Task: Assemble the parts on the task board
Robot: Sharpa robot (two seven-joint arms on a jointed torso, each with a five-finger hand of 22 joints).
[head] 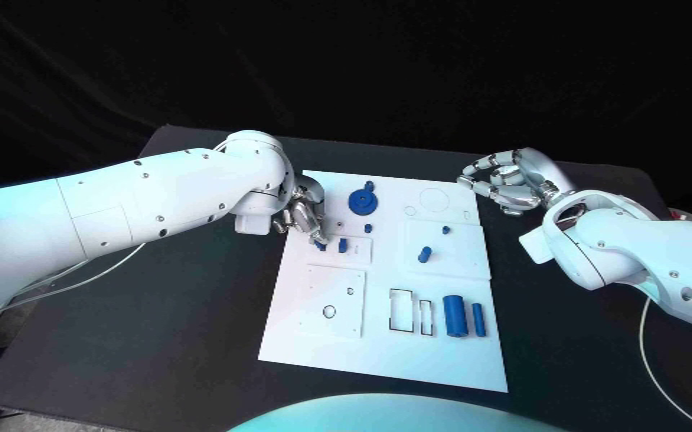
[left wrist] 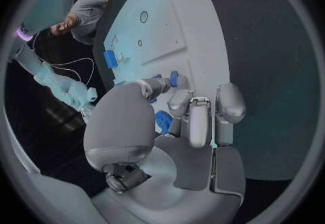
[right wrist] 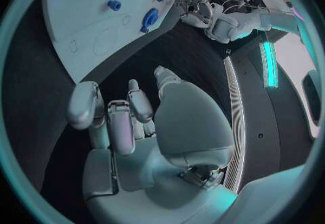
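The white task board (head: 332, 352) lies mid-table. My left hand (head: 300, 214) reaches over its left edge, thumb and a fingertip closed on a small blue part (head: 320, 245) (left wrist: 174, 78) that they hold above the board. Another small blue peg (head: 343, 245) stands just right of it. A round blue gear (head: 364, 199) (right wrist: 149, 18) sits near the far edge, clear of my left hand (left wrist: 183, 110). My right hand (head: 505, 182) (right wrist: 135, 121) hangs off the board's far right corner, fingers curled in, holding nothing.
On the board lie a blue peg (head: 424, 253), two small blue pieces (head: 369, 227) (head: 446, 230) and two blue cylinders (head: 454, 314) (head: 477, 319) beside rectangular slots (head: 401, 312). The black table (head: 188, 332) surrounds it. A thin cable (head: 58, 282) trails at the left.
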